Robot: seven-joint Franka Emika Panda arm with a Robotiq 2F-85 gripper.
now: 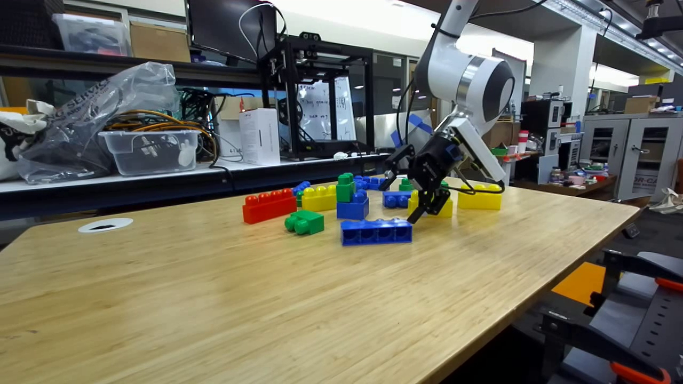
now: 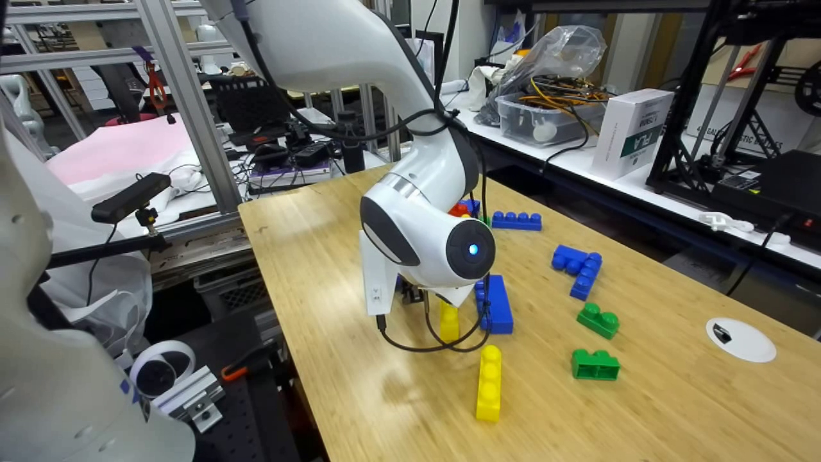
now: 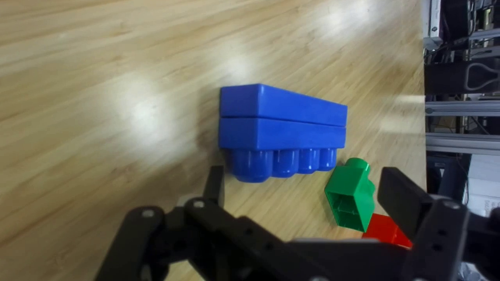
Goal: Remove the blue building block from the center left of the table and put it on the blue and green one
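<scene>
Blue building block [image 3: 283, 130] lies just beyond the wide-spread jaws.

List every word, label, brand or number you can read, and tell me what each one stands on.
"PLA": white filament box, green label.
"1.75MM", less surely: same box, above the label.
"SERVIC", the rest lost in creases: clear plastic bag.
"OR-CA", ends not visible: carton in the gray cabinet.
"4 GAL", partly hidden: carton behind the black 3D printer.
Too blurred to read: handwriting on the whiteboard.
</scene>
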